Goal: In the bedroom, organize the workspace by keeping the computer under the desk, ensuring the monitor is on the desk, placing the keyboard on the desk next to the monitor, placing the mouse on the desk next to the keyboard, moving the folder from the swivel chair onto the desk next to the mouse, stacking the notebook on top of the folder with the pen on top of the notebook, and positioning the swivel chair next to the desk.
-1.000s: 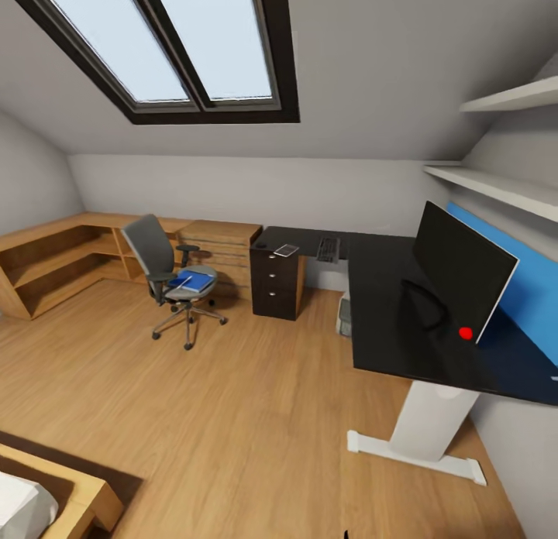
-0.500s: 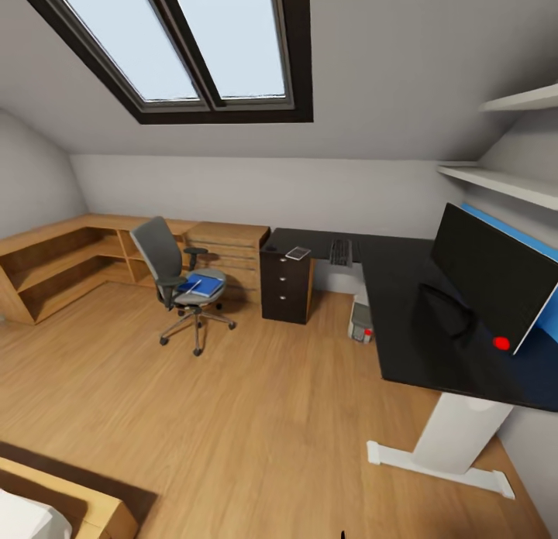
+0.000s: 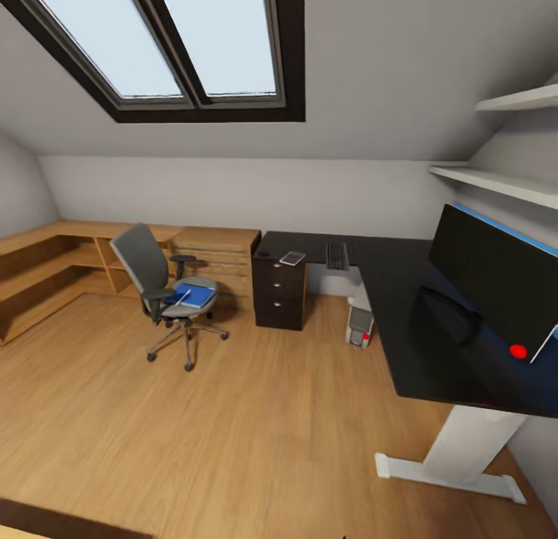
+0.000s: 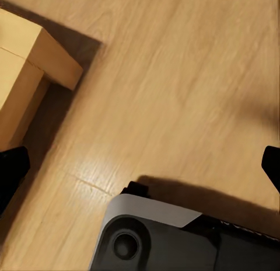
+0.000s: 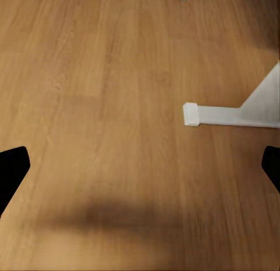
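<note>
The grey swivel chair (image 3: pixel 155 279) stands on the floor left of the desk (image 3: pixel 403 314), a short gap from the black drawers (image 3: pixel 277 295). On its seat lies the blue folder (image 3: pixel 195 296) with the thin white pen (image 3: pixel 182 296) across it. On the desk's far end lie a small flat grey item, apparently the notebook (image 3: pixel 292 258), and the keyboard (image 3: pixel 336 254). The monitor (image 3: pixel 488 279) stands on the near wing. The computer (image 3: pixel 359 326) sits under the desk. The mouse is too small to make out. My left gripper (image 4: pixel 140 166) and right gripper (image 5: pixel 140 166) hang open over bare floor.
Light wooden cabinets (image 3: pixel 70 264) line the left wall and corner behind the chair. The desk's white foot (image 5: pixel 233 114) lies on the floor near my right gripper. A wooden bed-frame corner (image 4: pixel 29 66) and my own base (image 4: pixel 175 242) are close to the left gripper. Wall shelves (image 3: pixel 504 183) hang above the monitor.
The whole view has shifted as the robot moves; the bed corner at the lower left has slid out of the head view. Nothing in the room has moved.
</note>
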Robot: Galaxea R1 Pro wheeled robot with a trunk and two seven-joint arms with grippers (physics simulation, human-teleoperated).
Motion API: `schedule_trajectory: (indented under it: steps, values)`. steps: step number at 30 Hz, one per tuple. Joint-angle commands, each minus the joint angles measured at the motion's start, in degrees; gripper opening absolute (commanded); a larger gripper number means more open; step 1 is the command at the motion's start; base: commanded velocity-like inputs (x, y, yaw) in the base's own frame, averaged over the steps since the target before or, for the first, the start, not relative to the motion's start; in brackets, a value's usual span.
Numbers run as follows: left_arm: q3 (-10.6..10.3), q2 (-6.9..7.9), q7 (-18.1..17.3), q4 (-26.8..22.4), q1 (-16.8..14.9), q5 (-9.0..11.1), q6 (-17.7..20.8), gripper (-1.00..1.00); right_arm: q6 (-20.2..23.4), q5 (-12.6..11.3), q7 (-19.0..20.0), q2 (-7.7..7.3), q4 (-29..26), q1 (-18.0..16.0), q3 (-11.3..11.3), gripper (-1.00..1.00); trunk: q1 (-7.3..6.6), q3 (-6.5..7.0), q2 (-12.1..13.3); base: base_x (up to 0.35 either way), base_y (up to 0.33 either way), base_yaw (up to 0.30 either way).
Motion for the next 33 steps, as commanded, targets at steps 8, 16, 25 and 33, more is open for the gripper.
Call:
schedule_trajectory:
  steps: [8,16,25,33]
  values:
    - [-0.4,0.06,0.4,0.1,0.0,0.6,-0.2,1.0,-0.3,-0.5,-0.3,-0.03,0.2,-0.1,0.5,1.0,0.04,-0.18,-0.1,0.265,0.236,-0.125]
    - [-0.4,0.06,0.4,0.3,0.0,0.6,-0.2,1.0,-0.3,-0.5,-0.3,0.22,0.2,-0.1,0.5,1.0,0.04,-0.19,-0.1,0.286,0.19,-0.01]
    - [-0.4,0.06,0.4,0.5,0.0,0.5,-0.2,1.0,-0.3,-0.5,-0.3,0.32,0.3,-0.1,0.5,1.0,0.04,-0.19,-0.1,0.319,0.021,-0.049]
    - [-0.4,0.06,0.4,0.5,0.0,0.6,-0.2,1.0,-0.3,-0.5,-0.3,0.32,0.3,-0.1,0.5,1.0,0.04,-0.19,-0.1,0.322,0.0,-0.235]
